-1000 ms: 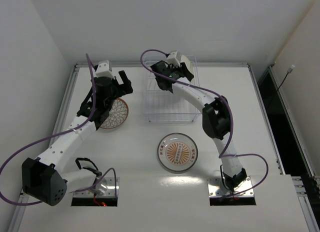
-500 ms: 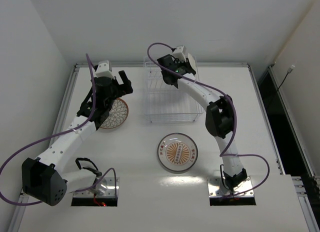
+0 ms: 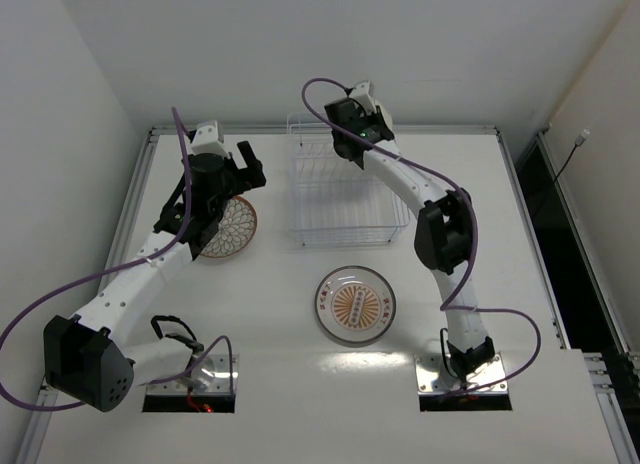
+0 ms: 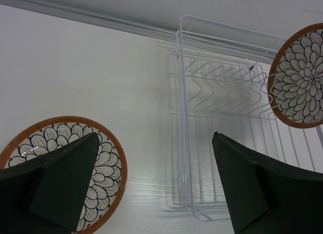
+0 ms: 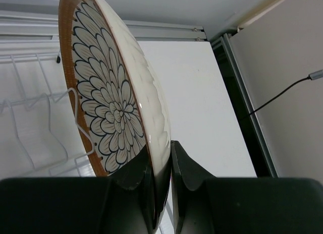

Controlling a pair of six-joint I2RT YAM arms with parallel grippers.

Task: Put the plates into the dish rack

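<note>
My right gripper [image 5: 169,148] is shut on the rim of a petal-patterned plate [image 5: 108,93] and holds it on edge over the far right part of the wire dish rack [image 3: 345,194]. That plate also shows in the left wrist view [image 4: 300,82], at the rack's [image 4: 222,93] right side. A second petal plate [image 3: 228,227] lies flat on the table left of the rack. My left gripper [image 3: 240,169] hovers open over its far edge; the plate [image 4: 111,163] shows beside the left finger. A third plate with a sunburst centre [image 3: 354,304] lies in front of the rack.
A raised rail [image 3: 440,130] runs along the table's back edge, just behind the rack. A dark gap [image 5: 242,108] borders the table's right edge, with a black cable [image 5: 282,95] on the wall beyond. The rack's wire dividers [image 5: 30,123] stand left of the held plate.
My right gripper has carried the plate further back and to the right over the rack, turning as it went. The left arm and the two plates on the table have not moved.
</note>
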